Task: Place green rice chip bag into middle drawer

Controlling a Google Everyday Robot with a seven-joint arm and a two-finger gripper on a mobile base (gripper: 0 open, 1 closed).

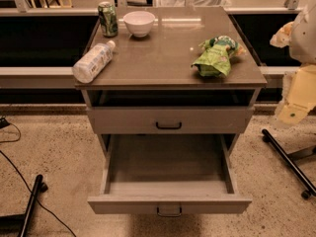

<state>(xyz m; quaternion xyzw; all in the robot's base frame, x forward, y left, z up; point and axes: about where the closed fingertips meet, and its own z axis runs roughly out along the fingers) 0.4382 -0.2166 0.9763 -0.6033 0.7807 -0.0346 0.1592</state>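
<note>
The green rice chip bag [216, 57] lies crumpled on the right side of the cabinet top [163, 53], near its front edge. The middle drawer [168, 203] is pulled out wide open toward me, and its inside shows nothing in it. Its small dark handle sits at the front centre. My gripper [285, 33] is at the far right edge of the view, beside the cabinet, to the right of the bag and apart from it. My pale arm [301, 90] is above it.
The upper drawer [169, 120] with a black handle is shut. A green soda can [107, 19], a white bowl [139, 22] and a lying water bottle [93, 61] are on the top's left and back. Black stand legs [289, 162] [32, 201] and a cable lie on the floor.
</note>
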